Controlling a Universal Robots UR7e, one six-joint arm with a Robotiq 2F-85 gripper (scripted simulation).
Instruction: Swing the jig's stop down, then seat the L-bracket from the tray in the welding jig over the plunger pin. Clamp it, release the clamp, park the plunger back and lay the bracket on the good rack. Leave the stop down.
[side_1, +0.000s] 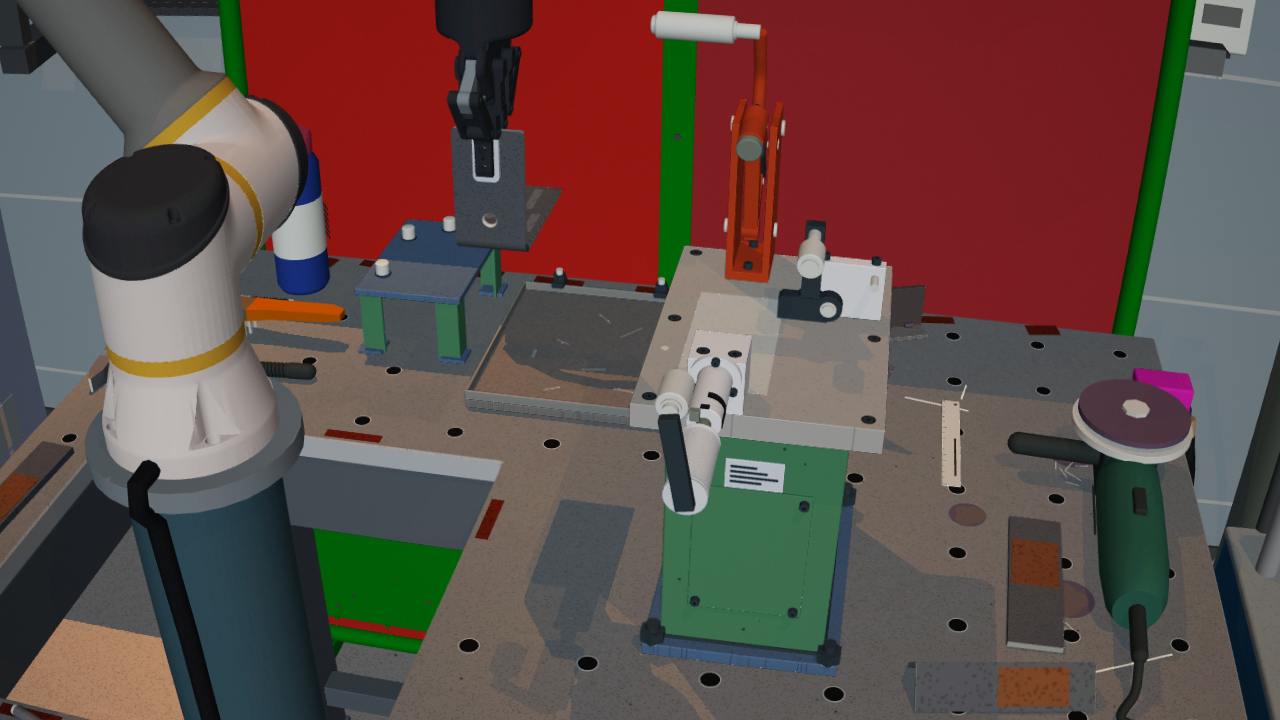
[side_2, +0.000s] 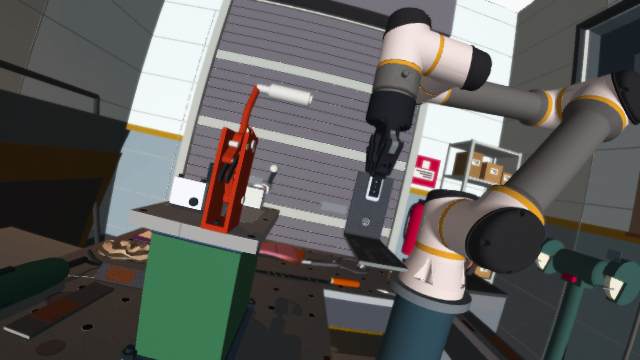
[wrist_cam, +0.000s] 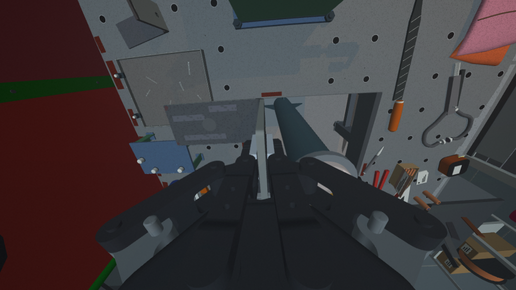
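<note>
The grey L-bracket (side_1: 490, 192) hangs in the air just above the blue good rack (side_1: 421, 260), its upright leg pinched at the top between the fingers of my gripper (side_1: 481, 134). Its flat leg points away from the arm's base, and a round hole shows in the upright leg (side_2: 366, 210). In the wrist camera the bracket (wrist_cam: 216, 121) runs out from between my fingers (wrist_cam: 262, 169), with the rack (wrist_cam: 160, 157) below it. The welding jig (side_1: 761, 358) stands to the right on a green block, its orange toggle clamp (side_1: 752, 179) raised. The plunger (side_1: 694, 421) sticks out at the jig's front.
The shallow grey tray (side_1: 573, 354) lies empty between the rack and the jig. A green angle grinder (side_1: 1132, 501) lies at the table's right edge. Metal strips (side_1: 1034, 582) and a ruler (side_1: 951, 443) lie right of the jig. A red screen stands behind the table.
</note>
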